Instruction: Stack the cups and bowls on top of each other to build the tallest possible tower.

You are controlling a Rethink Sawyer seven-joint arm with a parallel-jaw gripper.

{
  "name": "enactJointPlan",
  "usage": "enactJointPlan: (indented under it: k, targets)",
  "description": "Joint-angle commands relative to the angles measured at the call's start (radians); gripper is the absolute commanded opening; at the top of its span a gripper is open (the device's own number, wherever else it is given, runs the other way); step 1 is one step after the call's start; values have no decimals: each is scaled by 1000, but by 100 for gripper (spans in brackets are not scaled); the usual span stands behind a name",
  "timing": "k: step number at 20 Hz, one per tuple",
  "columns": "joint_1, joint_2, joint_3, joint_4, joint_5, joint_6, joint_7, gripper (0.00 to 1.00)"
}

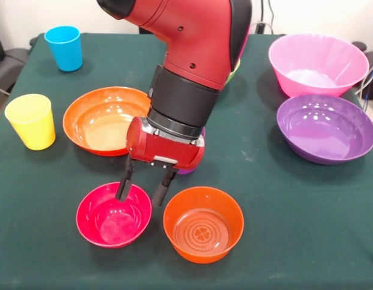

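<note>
My gripper [142, 192] hangs open over the right rim of the small red bowl [113, 215] at the front, one finger inside the bowl and the other just outside it. The small orange bowl [203, 224] sits right beside it. The wide orange bowl [104, 120] lies behind on the left. A yellow cup [31, 121] stands at the left and a blue cup [64, 48] at the far left corner. The big pink bowl [317, 63] and a purple bowl [326, 127] sit at the right. A bit of purple [188, 171] and a bit of lime green [235, 69] peek from behind the arm.
The green table cloth [283, 241] ends close to the yellow cup on the left. Cables and dark objects lie beyond the table's far edge.
</note>
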Motion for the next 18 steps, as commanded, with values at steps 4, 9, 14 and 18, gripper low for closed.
enactJointPlan:
  k: [4, 9, 14, 18]
  targets:
    - [15, 5, 44, 82, 32, -42, 129, 100]
    - [11, -9, 53, 99, 42, -39, 114, 100]
    - [-14, -47, 96, 140, 65, -15, 62, 100]
    - [-8, -48, 86, 149, 75, -15, 65, 100]
